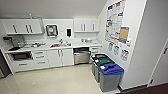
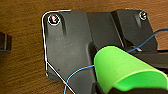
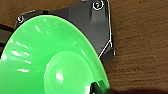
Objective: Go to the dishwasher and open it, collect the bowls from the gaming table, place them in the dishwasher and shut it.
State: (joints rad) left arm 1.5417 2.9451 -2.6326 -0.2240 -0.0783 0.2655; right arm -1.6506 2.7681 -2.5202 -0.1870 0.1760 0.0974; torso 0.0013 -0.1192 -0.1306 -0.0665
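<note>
The dishwasher [image 1: 81,57], with its stainless-steel front, sits under the white counter at the far side of the kitchenette, a dark gap showing above the door panel. A bright green bowl [image 2: 125,72] shows side-on in the left wrist view, with my left gripper [image 2: 117,90] shut on it over a brown wood-grain surface. The right wrist view looks into a second, wide, shallow green bowl [image 3: 50,62]; my right gripper [image 3: 100,88] is shut on its rim. The gaming table is out of view.
Three grey bins with a blue lid [image 1: 111,68], a green lid [image 1: 105,61] and a black lid [image 1: 100,56] stand along the right wall beside the dishwasher. White cabinets [image 1: 55,58] and a counter with a sink [image 1: 60,45] line the back. Pale floor [image 1: 55,81] lies ahead.
</note>
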